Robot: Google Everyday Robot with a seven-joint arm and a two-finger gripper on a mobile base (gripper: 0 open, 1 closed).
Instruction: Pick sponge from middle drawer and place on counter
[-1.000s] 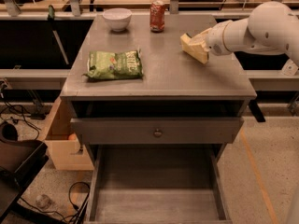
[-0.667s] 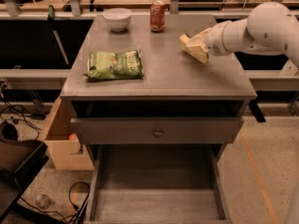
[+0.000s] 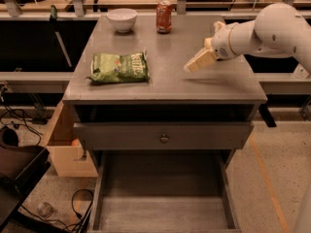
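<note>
My gripper [image 3: 193, 65] is at the end of the white arm that reaches in from the right. It hangs just above the right part of the counter [image 3: 170, 76], pointing left and down. The sponge does not show as a thing of its own anywhere: not on the counter and not in the drawer. The middle drawer [image 3: 163, 212] is pulled out at the bottom of the view, and its pale grey floor board is bare. Above it is a grey drawer front with a round knob [image 3: 164, 138].
A green chip bag [image 3: 119, 67] lies on the left of the counter. A white bowl [image 3: 121, 19] and a red can [image 3: 164, 16] stand at the back. A wooden box [image 3: 68, 149] and cables lie on the floor to the left.
My gripper has opened fully but has hardly moved, and sits at the same height over the counter. Nothing else has moved.
</note>
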